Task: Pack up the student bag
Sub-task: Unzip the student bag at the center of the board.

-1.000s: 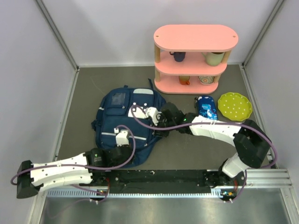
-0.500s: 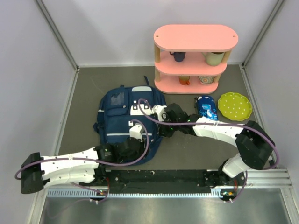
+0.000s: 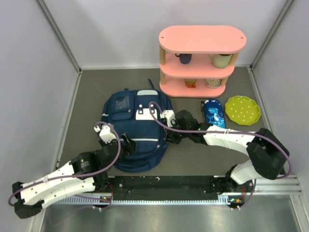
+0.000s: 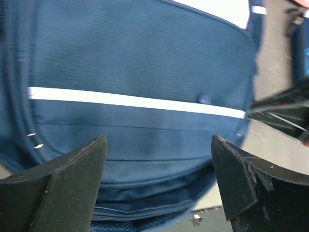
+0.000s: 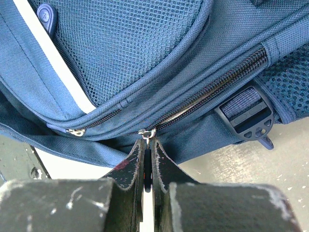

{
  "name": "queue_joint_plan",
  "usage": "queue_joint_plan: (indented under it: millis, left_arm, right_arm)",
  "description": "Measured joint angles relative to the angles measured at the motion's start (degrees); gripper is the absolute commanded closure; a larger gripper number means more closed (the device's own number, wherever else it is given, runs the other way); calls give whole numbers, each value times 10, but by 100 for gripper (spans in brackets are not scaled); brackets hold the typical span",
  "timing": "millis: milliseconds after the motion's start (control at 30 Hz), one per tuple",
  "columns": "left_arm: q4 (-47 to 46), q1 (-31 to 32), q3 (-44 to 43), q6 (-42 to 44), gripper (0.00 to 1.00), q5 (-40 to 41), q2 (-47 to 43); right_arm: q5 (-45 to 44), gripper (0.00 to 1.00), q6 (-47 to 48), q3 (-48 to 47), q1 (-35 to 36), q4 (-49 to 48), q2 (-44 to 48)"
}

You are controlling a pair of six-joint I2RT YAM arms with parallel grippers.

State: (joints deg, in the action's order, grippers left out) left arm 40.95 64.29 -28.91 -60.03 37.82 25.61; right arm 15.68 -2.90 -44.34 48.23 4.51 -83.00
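Note:
The student bag, navy blue with a thin white stripe, lies flat on the table. My left gripper hovers open at its lower left side; in the left wrist view its fingers stand wide apart with only bag fabric behind them. My right gripper is at the bag's right edge. In the right wrist view it is shut on the small metal zipper pull of the bag's side zip. The part of that zip seen here is partly open.
A pink three-tier shelf with mugs and bowls stands at the back. To the right of the bag lie a small blue pencil case and a green dotted plate. Grey walls close in the table on three sides.
My left gripper opened, let go of the bag and drew back to the left. The bag shifted slightly. The right gripper stays shut on the zipper pull and edged rightward.

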Motion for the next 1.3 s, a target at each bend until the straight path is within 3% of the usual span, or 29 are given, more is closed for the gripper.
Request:
queue_joint_plan:
  millis: [233, 533, 600, 633, 700, 833, 1033, 1067, 1100, 1300]
  left_arm:
    - [82, -125, -45, -5, 4, 31, 87]
    - [46, -259, -55, 87, 3, 3, 70]
    - [21, -278, -37, 102, 11, -20, 85]
    - [7, -286, -24, 109, 21, -36, 95]
    - [-21, -296, -1, 122, 27, -72, 113]
    - [-67, -310, 26, 143, 60, -118, 141]
    - [-141, -320, 38, 149, 84, -142, 174]
    - [-157, -320, 40, 148, 96, -149, 179]
    - [-170, -320, 40, 146, 100, -155, 185]
    - [-213, -320, 32, 137, 100, -180, 213]
  right_arm:
    - [-1, 100, -12, 1, -4, -2, 0]
    - [0, 100, -14, 1, -4, -2, 0]
    - [3, 100, -14, 1, -5, -2, 0]
    - [6, 100, -14, 1, -5, -2, 0]
    - [12, 100, -12, 1, -7, -2, 1]
    - [14, 100, -11, 1, 0, 3, 12]
    - [-22, 100, -13, 1, 33, 47, 33]
    - [-29, 100, -13, 1, 40, 59, 35]
    - [-35, 100, -14, 1, 47, 68, 36]
    - [-49, 100, -19, 1, 83, 119, 35]
